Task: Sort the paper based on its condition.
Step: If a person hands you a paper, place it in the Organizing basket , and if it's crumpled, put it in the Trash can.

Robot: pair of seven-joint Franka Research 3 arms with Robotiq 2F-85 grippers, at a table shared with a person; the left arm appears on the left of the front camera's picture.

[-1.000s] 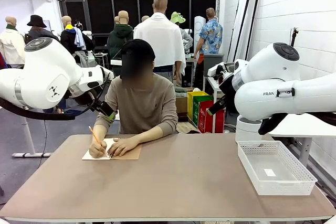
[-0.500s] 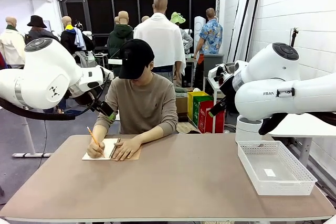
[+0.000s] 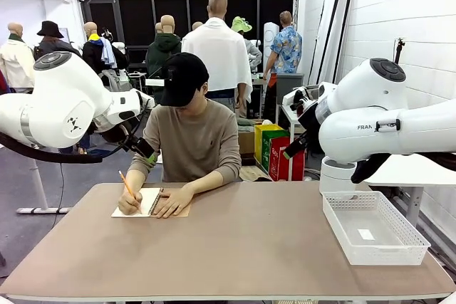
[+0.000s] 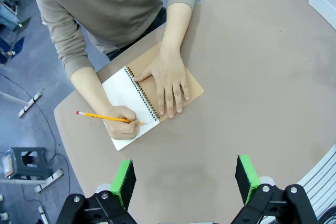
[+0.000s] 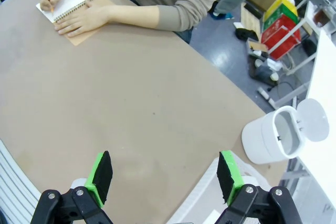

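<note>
Person's flat hand point(image 3: 173, 201) slightly farther right on the notebook point(image 3: 147, 202), spiral now bare.

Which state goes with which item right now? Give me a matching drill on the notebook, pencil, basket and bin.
Items:
1. notebook
2. pencil
3. basket
4. bin

States:
A. lid open, on the table at its far edge
B. held in the person's fingers
C. open, under the person's palm
D. on the table, at the robot's right end

Pairs: 1-C, 2-B, 3-D, 4-A
</note>
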